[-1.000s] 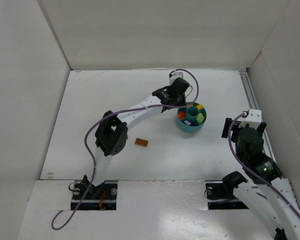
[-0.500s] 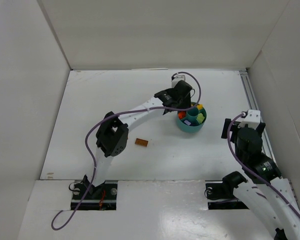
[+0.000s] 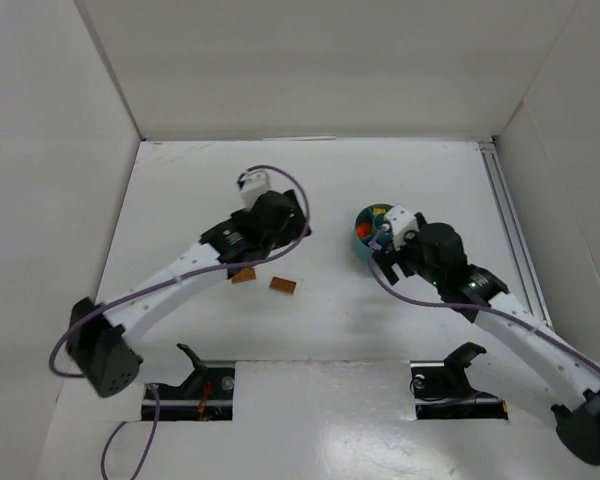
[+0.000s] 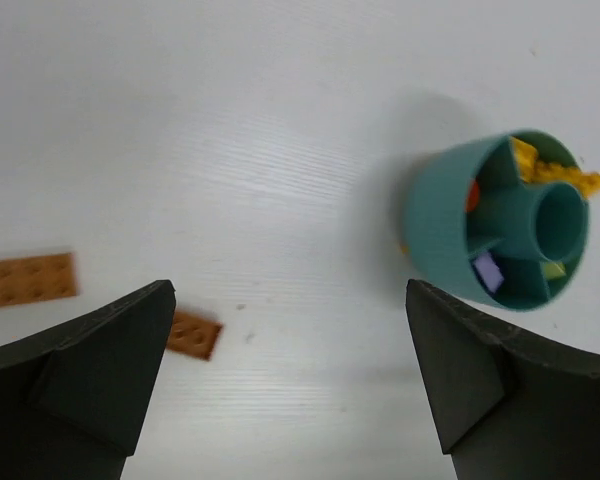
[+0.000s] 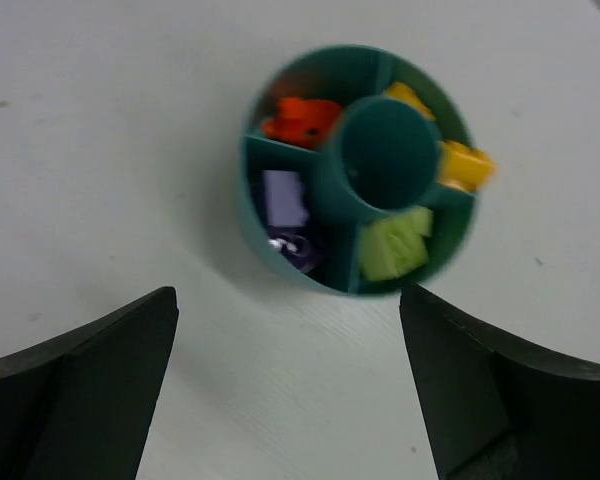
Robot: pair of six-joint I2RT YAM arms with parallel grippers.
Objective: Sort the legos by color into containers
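Two brownish-orange legos, a long plate [image 4: 25, 280] and a short plate [image 4: 193, 335], are seen lying on the counter [image 4: 230, 130], well apart from the one teal tub [image 5: 380, 150]. Red-orange bricks [image 5: 302, 118], yellow bricks [image 5: 465, 163], lime bricks [image 5: 395, 245] and purple pieces [image 5: 283, 197] are kept in its wedges. The left gripper [image 4: 288, 295] and right gripper [image 5: 287, 300] are both spread wide, with nothing held.

overhead wide, wrist views close, sharing tub [image 4: 436, 228]

No readable writing is showing in any view. The teal tub [image 5: 248, 205] and brown bricks [image 4: 25, 280] are bearing none.
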